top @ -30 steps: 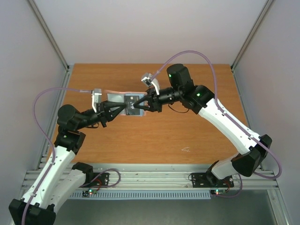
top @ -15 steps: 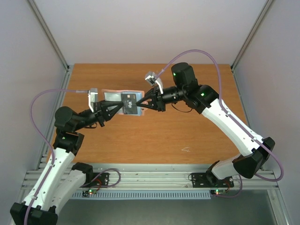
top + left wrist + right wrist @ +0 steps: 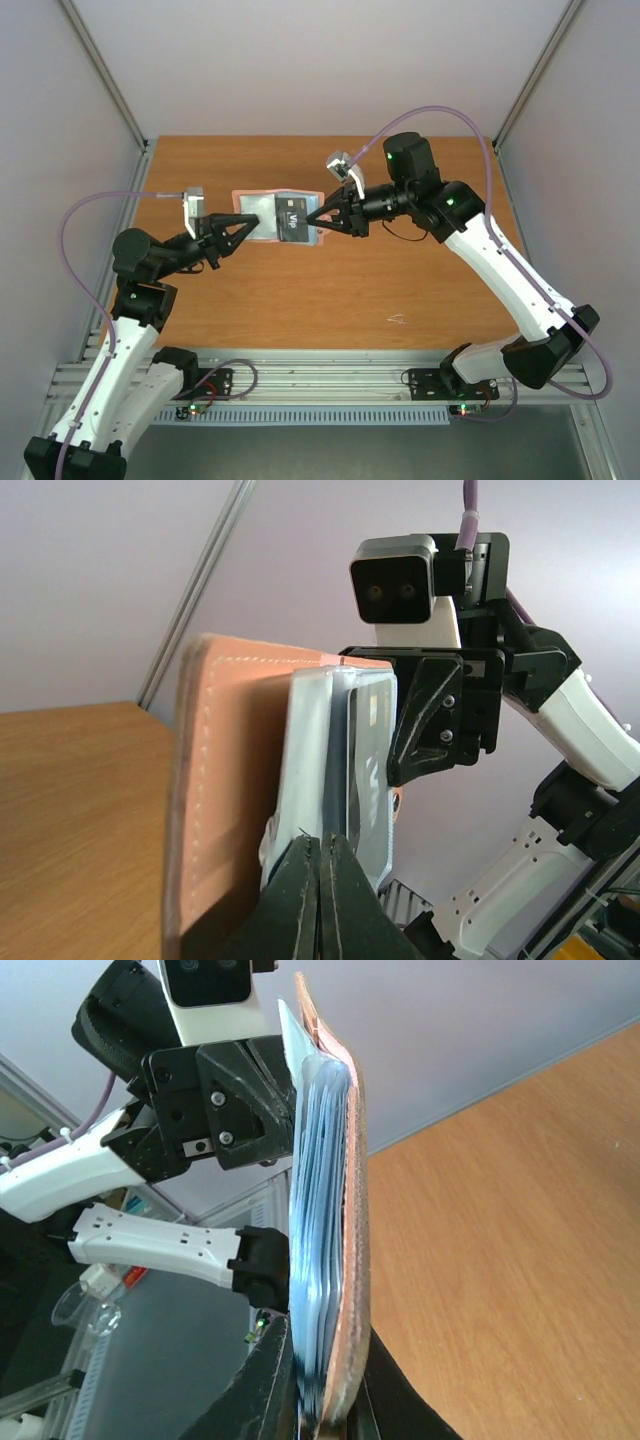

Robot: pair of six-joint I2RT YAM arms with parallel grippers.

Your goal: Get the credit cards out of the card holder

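Both jaws closed: left jaws are empty, over the left panel of the card holder (image 3: 258, 210), right jaws pinch its right edge. Holder spread open between them, table (image 3: 400, 280) beneath; dark card (image 3: 292, 218) in its right panel.

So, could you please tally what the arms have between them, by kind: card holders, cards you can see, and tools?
card holder: 1
dark card: 1 (any other cards cannot be made out)
tools: 0
Total: 2
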